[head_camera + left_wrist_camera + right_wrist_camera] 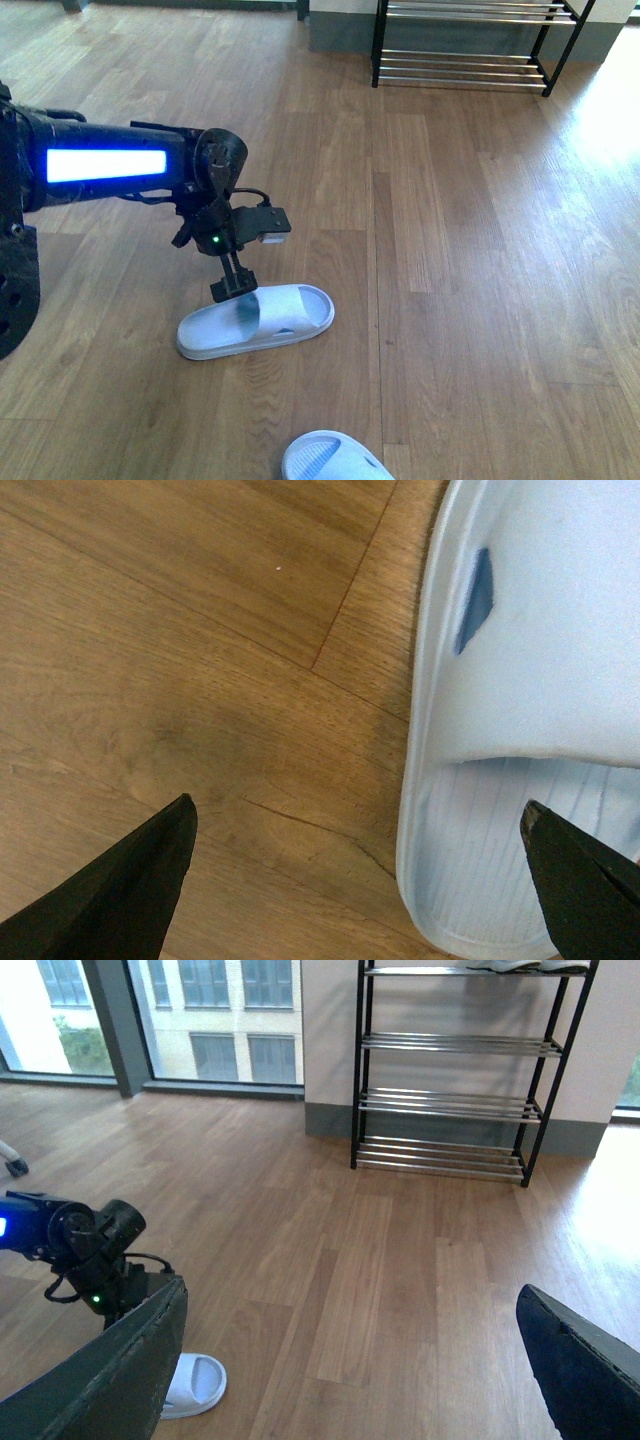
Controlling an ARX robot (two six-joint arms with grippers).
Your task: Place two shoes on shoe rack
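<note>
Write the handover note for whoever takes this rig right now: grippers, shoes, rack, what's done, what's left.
Left gripper: open, gripping nothing. It is low over the first sandal, with one finger above the footbed and the other above the floor beside it.
Right gripper: open and empty, facing the shoe rack.
First sandal: on the floor under the left gripper.
Second sandal: on the floor nearer the robot, partly cut off by the picture edge.
Shoe rack: against the far wall, well away from both sandals.
Done: nothing placed yet.
Left: grasp, carry and rack both sandals.
</note>
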